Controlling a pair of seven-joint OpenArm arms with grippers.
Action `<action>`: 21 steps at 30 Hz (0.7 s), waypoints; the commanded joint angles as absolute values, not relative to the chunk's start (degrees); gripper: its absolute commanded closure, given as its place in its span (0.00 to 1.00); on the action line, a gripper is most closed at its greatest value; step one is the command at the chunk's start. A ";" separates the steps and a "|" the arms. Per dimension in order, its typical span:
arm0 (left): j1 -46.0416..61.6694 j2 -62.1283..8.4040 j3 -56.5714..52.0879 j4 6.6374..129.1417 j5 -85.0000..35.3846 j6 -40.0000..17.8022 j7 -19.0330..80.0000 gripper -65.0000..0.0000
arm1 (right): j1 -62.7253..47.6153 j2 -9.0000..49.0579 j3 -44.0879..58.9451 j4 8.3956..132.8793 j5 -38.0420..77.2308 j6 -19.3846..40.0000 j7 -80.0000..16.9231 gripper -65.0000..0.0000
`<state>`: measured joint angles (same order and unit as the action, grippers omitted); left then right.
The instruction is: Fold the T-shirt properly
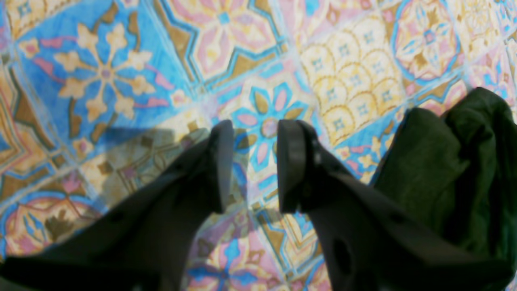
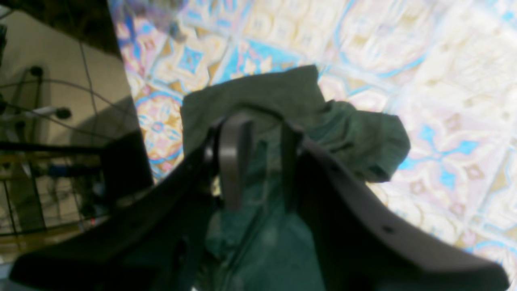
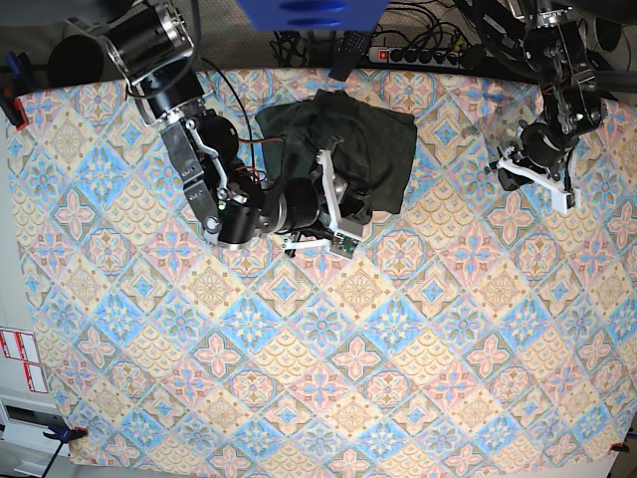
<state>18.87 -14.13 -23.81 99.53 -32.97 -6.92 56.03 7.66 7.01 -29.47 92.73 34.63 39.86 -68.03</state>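
At the far end of the tabletop (image 3: 119, 418): a tile-patterned cloth of blue, pink and ochre is seen to cover the whole surface, bare except for the garment.
T-shirt (image 3: 363, 149): a dark olive-green bundle is found bunched near the far edge, toward the middle, already gathered into a rough, rumpled rectangle with loose lobes rather than clean folds.
Right tool (image 2: 258, 157): it is positioned over the near edge of the shirt; its jaws are seen parted, fabric lies between and under them, and no pinch on the cloth can be made out.
Left tool (image 1: 254, 165): it is held well apart from the shirt, above bare patterned cloth; its jaws are partly open and nothing is held.
Handling: the knit is judged soft, light and limp, likely to sag and wrinkle when lifted.
Where to grip: a hem or a corner of a layer is judged best, with both layers pinched together.
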 commanded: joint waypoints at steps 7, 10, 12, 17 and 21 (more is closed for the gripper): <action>18.51 -15.16 -24.04 100.44 -33.01 -6.99 55.08 0.72 | 4.18 12.62 -24.92 95.69 34.51 40.00 -68.09 0.76; 18.51 -15.16 -24.04 100.44 -33.01 -6.99 55.08 0.72 | 2.77 14.11 -23.96 95.52 34.51 40.00 -68.09 0.76; 18.51 -15.16 -24.04 100.44 -33.01 -7.08 55.08 0.72 | 1.36 14.20 -22.55 95.25 34.51 40.00 -68.09 0.76; 18.51 -15.08 -24.04 100.44 -33.01 -7.08 54.99 0.72 | -0.31 14.37 -22.11 94.99 34.42 40.00 -68.09 0.76; 18.51 -15.08 -24.04 100.44 -33.10 -7.08 54.99 0.72 | -0.31 14.64 -22.64 93.14 34.42 40.00 -68.09 0.76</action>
<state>18.87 -14.31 -23.81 99.53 -32.82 -6.94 55.92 -0.82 14.15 -22.85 92.51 33.80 39.83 -68.29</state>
